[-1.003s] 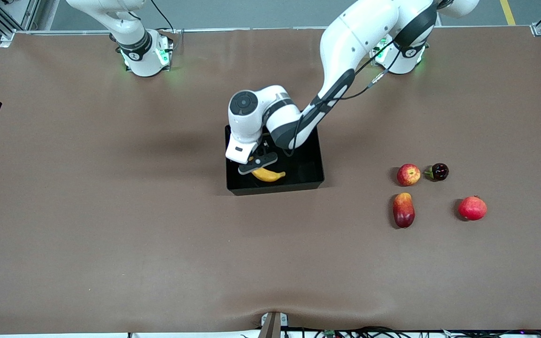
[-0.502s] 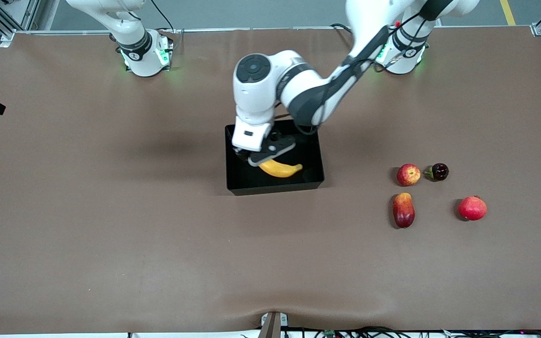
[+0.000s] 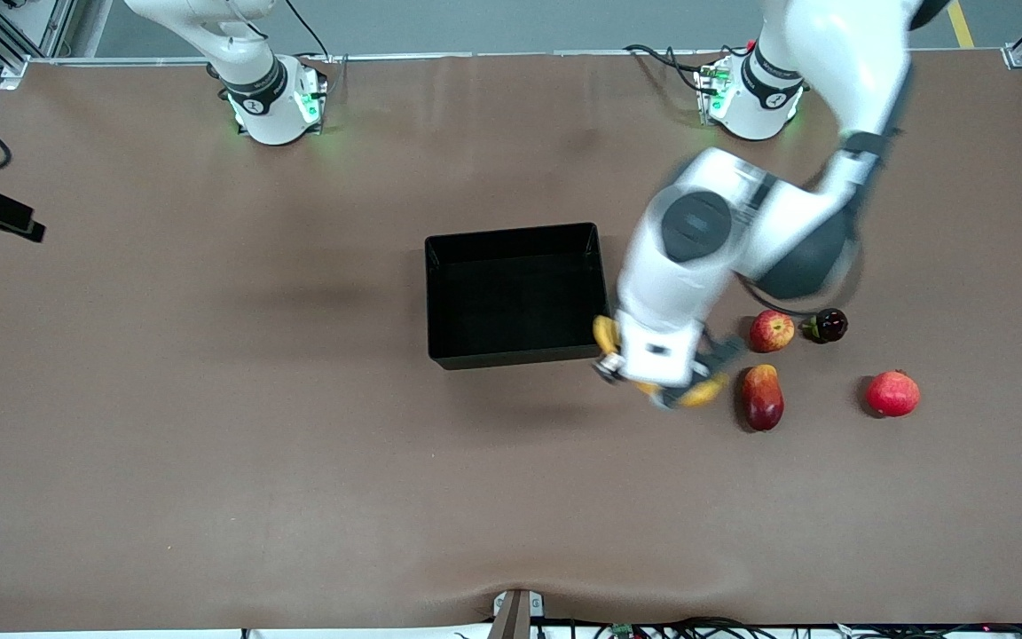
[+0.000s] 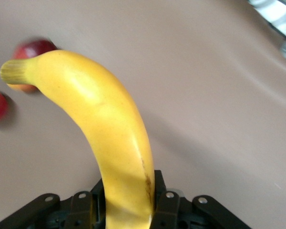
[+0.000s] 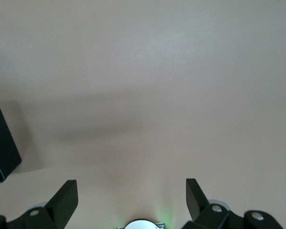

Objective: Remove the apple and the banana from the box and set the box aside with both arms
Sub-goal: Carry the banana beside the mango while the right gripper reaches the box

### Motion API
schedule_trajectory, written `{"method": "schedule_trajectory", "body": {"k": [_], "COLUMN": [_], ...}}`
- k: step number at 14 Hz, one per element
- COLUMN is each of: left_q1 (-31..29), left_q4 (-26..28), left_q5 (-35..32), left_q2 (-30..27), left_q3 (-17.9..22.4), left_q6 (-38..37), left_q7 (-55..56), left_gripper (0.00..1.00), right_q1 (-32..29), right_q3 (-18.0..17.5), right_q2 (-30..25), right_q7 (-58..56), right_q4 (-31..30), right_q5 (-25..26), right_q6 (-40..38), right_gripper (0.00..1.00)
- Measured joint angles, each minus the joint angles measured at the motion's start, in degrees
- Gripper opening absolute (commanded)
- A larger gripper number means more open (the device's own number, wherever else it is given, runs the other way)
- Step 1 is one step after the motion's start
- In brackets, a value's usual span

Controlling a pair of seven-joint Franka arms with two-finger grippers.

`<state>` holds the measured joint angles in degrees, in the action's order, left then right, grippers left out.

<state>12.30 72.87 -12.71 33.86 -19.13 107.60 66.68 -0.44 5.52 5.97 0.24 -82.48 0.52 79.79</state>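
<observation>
My left gripper (image 3: 658,383) is shut on the yellow banana (image 3: 704,391) and holds it in the air over the bare table, between the black box (image 3: 440,353) and the red-orange mango (image 3: 761,397). In the left wrist view the banana (image 4: 109,129) rises from between the closed fingers of the left gripper (image 4: 128,205). The box holds nothing. The red apple (image 3: 771,330) lies on the table beside the mango, toward the left arm's end. My right gripper (image 5: 131,187) is open and empty, high near its base, with a corner of the box (image 5: 1,148) in its view.
A dark glossy fruit (image 3: 829,325) lies beside the apple and a red pomegranate (image 3: 892,393) lies nearer the left arm's end. Two red fruits (image 4: 35,47) show blurred past the banana in the left wrist view. The right arm's base (image 3: 271,102) stands at the table's back edge.
My left gripper lifted the banana out of the box and swung it toward the left arm's end, to beside the mango. The box is now empty.
</observation>
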Motion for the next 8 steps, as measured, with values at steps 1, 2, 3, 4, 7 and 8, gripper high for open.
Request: {"method": "schedule_trajectory", "body": {"k": [1, 2, 3, 4, 7, 8], "left_q1": [-3.7, -7.3, -10.8, -13.8, -20.8, -22.7], "left_q4": [0.7, 1.5, 2.4, 3.1, 4.3, 4.5], "left_q5": [0.4, 0.6, 0.8, 1.3, 3.1, 3.2], "left_q2": [0.0, 0.1, 0.1, 0.2, 1.6, 3.0], "left_q3": [0.0, 0.0, -0.1, -0.1, 0.0, 0.0], "left_q6": [-0.2, -0.4, -0.6, -0.7, -0.4, 0.6], "left_q7": [-4.6, -9.4, -14.5, -19.2, -32.1, -36.0], "left_gripper": [0.00, 0.00, 0.00, 0.00, 0.00, 0.00], "right_q1": [0.1, 0.2, 0.5, 1.0, 3.4, 4.9], "right_q3": [0.0, 0.0, 0.0, -0.1, -0.3, -0.3], "right_q2": [1.4, 2.8, 4.0, 4.8, 5.8, 5.9], "right_q7": [0.0, 0.0, 0.0, 0.0, 1.4, 2.5], "right_q4": [-0.1, -0.4, -0.8, -1.7, -7.6, -9.9], "right_q5": [0.0, 0.0, -0.2, -1.1, -7.7, -9.2], "right_q6": [0.0, -0.3, -0.6, -0.5, 5.2, 7.8], "right_gripper": [1.00, 1.00, 1.00, 1.00, 1.00, 1.00]}}
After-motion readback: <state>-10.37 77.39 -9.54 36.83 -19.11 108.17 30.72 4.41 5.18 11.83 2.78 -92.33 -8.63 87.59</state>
